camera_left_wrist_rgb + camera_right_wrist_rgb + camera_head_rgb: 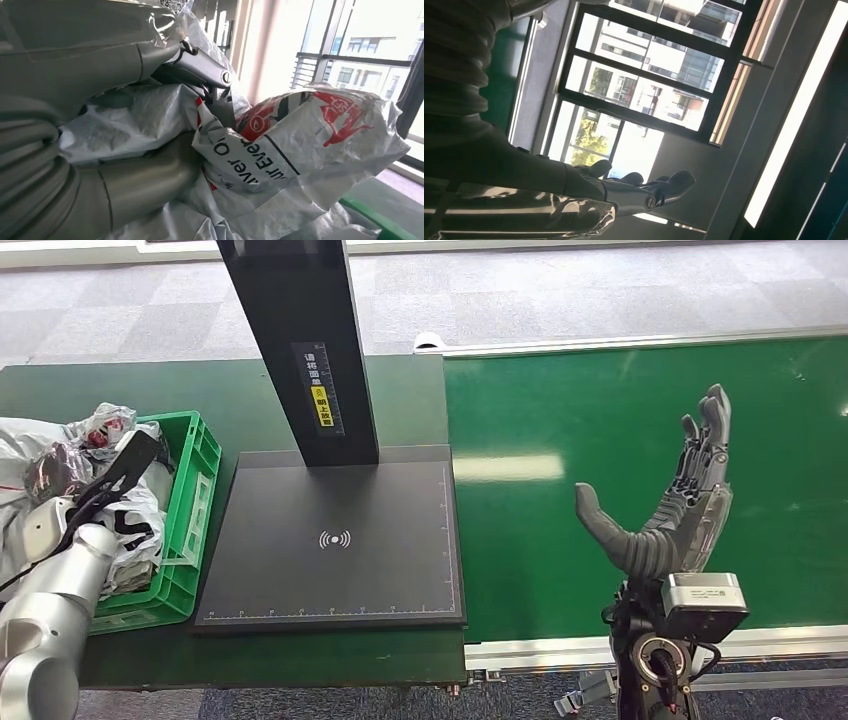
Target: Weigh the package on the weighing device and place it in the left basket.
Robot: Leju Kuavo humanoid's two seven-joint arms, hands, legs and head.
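Note:
The package (280,145) is a crumpled silver-white plastic bag with red and black print. My left hand (150,125) holds it between thumb and fingers, inside the green basket (195,490) at the table's left. From the head view, my left hand (125,472) lies over the bags piled in that basket. The black weighing platform (335,540) beside the basket is bare. My right hand (670,510) is raised above the green conveyor belt (600,420), fingers spread and holding nothing. The right hand (644,187) is also seen against a window.
A black column (300,340) rises from the back of the weighing platform. More plastic bags (30,455) spill over the basket's left side. The basket's green rim (372,217) lies just below the package. A metal rail (650,645) edges the conveyor's near side.

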